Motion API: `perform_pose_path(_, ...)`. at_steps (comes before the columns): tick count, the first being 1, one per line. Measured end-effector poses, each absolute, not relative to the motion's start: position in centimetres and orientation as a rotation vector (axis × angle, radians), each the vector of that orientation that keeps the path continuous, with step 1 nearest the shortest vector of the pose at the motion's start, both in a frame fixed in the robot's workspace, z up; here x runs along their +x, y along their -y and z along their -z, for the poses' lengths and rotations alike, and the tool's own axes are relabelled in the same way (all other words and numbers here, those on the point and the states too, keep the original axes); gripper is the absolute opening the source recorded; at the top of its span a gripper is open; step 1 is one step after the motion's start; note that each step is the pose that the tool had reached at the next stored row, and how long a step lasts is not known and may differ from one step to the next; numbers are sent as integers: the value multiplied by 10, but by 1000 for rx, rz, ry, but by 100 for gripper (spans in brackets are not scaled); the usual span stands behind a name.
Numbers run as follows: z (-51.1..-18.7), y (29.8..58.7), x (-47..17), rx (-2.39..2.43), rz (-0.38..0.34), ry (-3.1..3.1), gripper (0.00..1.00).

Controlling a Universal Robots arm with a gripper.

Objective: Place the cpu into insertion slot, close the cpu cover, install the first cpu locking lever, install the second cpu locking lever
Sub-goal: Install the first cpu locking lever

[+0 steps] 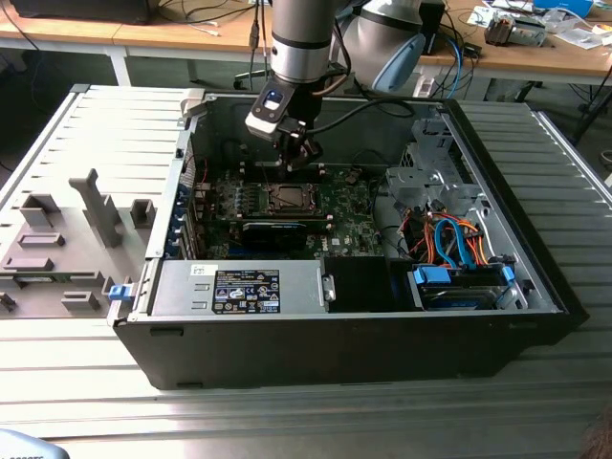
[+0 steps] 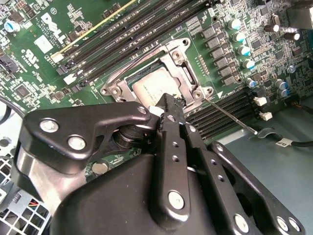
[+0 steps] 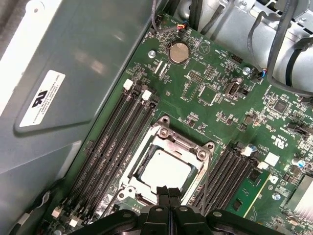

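The cpu [image 3: 164, 169] [image 2: 151, 87] lies flat in the socket on the green motherboard, its silvery top showing. Around it the cpu cover [image 3: 182, 142] [image 2: 180, 53] lies down as a metal frame. My gripper [image 3: 168, 192] [image 2: 167, 103] hovers at the socket's edge, over one side of the cpu, fingers pressed together with nothing between them. A thin locking lever [image 2: 230, 115] sticks out from a corner of the socket, over the memory slots. In the exterior view my gripper [image 1: 302, 156] hangs inside the open computer case just above the socket [image 1: 287, 198].
Black memory slots [image 3: 117, 142] run along both sides of the socket. The case wall [image 3: 73, 73] stands close by. A black card [image 1: 275, 231], the power supply [image 1: 239, 287] and a drive cage with orange and blue cables [image 1: 449, 239] fill the case.
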State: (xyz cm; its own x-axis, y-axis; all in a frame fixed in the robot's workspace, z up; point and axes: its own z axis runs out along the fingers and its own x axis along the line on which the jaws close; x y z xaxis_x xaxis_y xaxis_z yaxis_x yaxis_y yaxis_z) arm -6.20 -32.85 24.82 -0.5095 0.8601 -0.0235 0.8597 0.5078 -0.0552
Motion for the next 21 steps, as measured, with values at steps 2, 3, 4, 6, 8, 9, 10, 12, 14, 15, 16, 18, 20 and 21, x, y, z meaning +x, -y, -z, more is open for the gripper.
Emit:
perform_pose_path(2,-248,329,-62,-1545,-94,2726,11)
perform_pose_path(3,-248,329,-62,-1540,-94,2729,11)
perform_pose_path(4,-248,329,-62,-1536,-93,2732,11)
perform_pose_path(6,-248,329,-62,-1528,-94,2736,11)
perform_pose_path(8,-248,329,-62,-1521,-94,2740,11)
perform_pose_path(9,-248,329,-62,-1517,-94,2742,11)
perform_pose_path(10,-248,329,-62,-1508,-94,2748,11)
perform_pose_path(12,-248,329,-62,-1500,-94,2752,11)
perform_pose_path(14,-248,329,-62,-1492,-94,2757,11)
perform_pose_path(15,-248,329,-62,-1487,-94,2759,11)
perform_pose_path(16,-248,329,-62,-1484,-94,2761,11)
perform_pose_path(18,-248,329,-62,-1474,-94,2767,11)
perform_pose_path(20,-248,329,-62,-1464,-94,2772,11)
perform_pose_path(21,-248,329,-62,-1456,-94,2777,11)
